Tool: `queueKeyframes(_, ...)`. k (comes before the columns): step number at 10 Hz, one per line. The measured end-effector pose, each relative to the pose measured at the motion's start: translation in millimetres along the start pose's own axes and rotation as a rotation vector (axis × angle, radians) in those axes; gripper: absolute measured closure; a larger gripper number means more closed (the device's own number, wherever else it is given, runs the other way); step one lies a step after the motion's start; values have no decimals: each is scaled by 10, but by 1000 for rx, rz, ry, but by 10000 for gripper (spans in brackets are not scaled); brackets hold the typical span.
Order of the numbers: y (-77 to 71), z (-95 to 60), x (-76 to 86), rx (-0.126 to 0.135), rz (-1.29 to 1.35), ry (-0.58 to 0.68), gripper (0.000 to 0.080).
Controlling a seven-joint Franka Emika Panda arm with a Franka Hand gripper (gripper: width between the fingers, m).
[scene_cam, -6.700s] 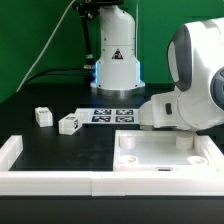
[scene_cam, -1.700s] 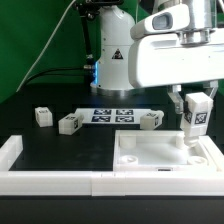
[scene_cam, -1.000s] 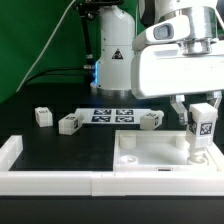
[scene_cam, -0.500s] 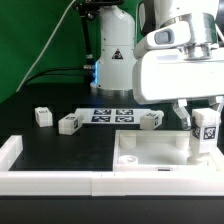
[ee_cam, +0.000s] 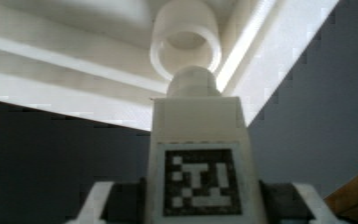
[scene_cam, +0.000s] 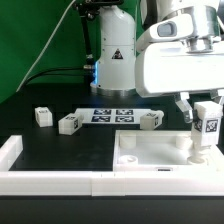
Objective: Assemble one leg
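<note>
My gripper (scene_cam: 207, 112) is shut on a white leg (scene_cam: 206, 125) with a black-and-white tag, held upright over the near right corner of the large flat white square part (scene_cam: 160, 153). In the wrist view the leg (ee_cam: 201, 140) fills the middle, its rounded tip close to a corner hole (ee_cam: 188, 47) of the white part; the fingers (ee_cam: 105, 200) press its sides. Three more legs lie on the black table: one at the exterior view's left (scene_cam: 42, 116), one beside it (scene_cam: 69, 123), one near the middle (scene_cam: 151, 121).
The marker board (scene_cam: 112, 115) lies flat behind the legs. A white rim (scene_cam: 40, 180) runs along the table's front and left. The robot's base (scene_cam: 115, 60) stands at the back.
The gripper with the leg has moved to the exterior view's right and slightly down, from above the white part's right side to its near right corner. The loose legs have not moved.
</note>
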State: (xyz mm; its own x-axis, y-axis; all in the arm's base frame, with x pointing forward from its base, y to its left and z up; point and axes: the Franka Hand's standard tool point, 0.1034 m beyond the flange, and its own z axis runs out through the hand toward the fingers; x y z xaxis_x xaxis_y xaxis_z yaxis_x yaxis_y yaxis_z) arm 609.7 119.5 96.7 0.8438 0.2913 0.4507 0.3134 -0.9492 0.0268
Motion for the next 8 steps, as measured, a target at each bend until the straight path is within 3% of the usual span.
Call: queueKeyframes(8, -6, 161, -208, -1, 5, -10, 507)
